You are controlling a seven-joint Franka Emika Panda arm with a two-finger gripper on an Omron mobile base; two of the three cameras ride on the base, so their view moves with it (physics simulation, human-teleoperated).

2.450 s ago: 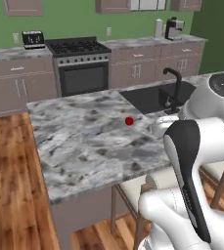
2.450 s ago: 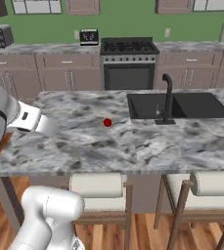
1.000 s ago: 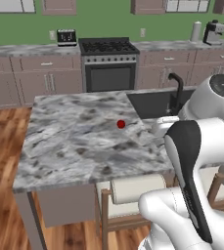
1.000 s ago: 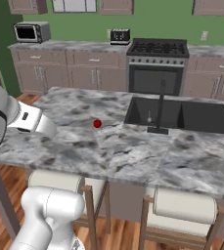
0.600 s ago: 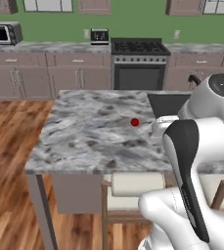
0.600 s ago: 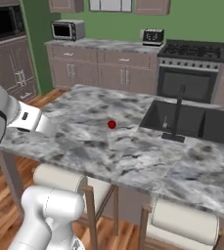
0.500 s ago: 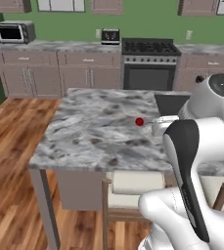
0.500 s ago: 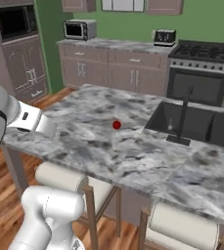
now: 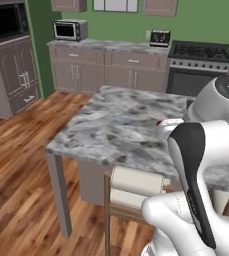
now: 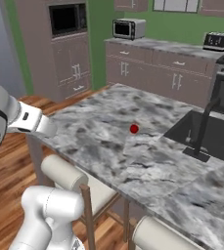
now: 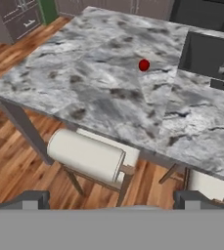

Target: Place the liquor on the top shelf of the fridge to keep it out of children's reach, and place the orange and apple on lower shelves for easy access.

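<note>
Kitchen with a marble island surface [image 10: 108, 141]. The apple [image 10: 134, 129] rests near mid-surface, with the sink [image 10: 213, 139] at its 3 o'clock. The tool [image 11: 111, 197] hangs above a stool [image 11: 86, 155], fingers spread wide, holding nothing.

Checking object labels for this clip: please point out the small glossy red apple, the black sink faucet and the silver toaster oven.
small glossy red apple [image 10: 134, 129]: right base view, centre of the fruit.
black sink faucet [image 10: 205, 123]: right base view, upright stem.
silver toaster oven [image 10: 128, 29]: right base view, dark front door.
</note>
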